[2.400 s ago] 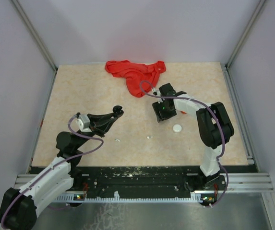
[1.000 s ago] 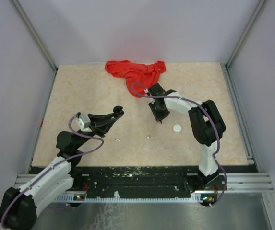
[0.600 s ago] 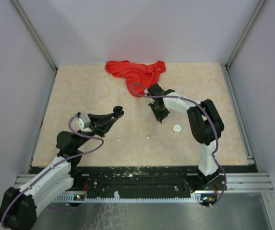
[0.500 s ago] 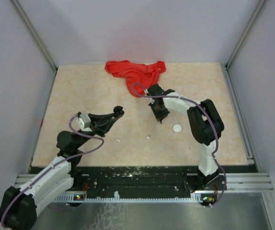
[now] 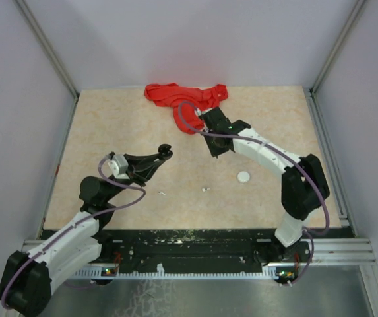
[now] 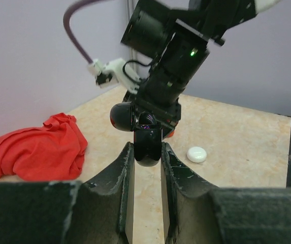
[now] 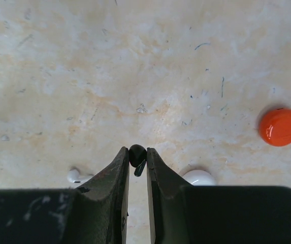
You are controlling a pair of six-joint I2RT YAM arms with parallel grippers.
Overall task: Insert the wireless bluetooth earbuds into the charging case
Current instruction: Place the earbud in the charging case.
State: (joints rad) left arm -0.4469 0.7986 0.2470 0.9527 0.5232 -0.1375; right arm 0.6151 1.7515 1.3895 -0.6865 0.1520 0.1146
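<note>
**Black earbud pinched, case waiting in the other claw**

Top view: the left claw (image 5: 164,152) hangs above the middle of the counter (image 5: 109,119), on its left half. The right claw (image 5: 214,151) points down just right of centre, below the red cloth (image 5: 185,99) that lies at the far edge. A white case (image 5: 243,176) and two white earbuds (image 5: 161,193) sit toward the near edge.

Left wrist view: the left claw is closed narrowly on a black charging case (image 6: 147,136), held off the counter. A dark rounded part up-left of it looks like its opened lid, though I cannot be sure. The right arm's claw looms just behind.

Right wrist view: the right claw has its jaws nearly together on a black earbud (image 7: 137,151), gripped at the very tips above the counter. A red case (image 7: 280,126) lies well off to the right.

Risks, as I judge them: the bud is tiny and held only by its edge, so it could twist or pop free during the move across. A misaligned push could tilt the case in its grip. The two claws are close enough to knock together.
</note>
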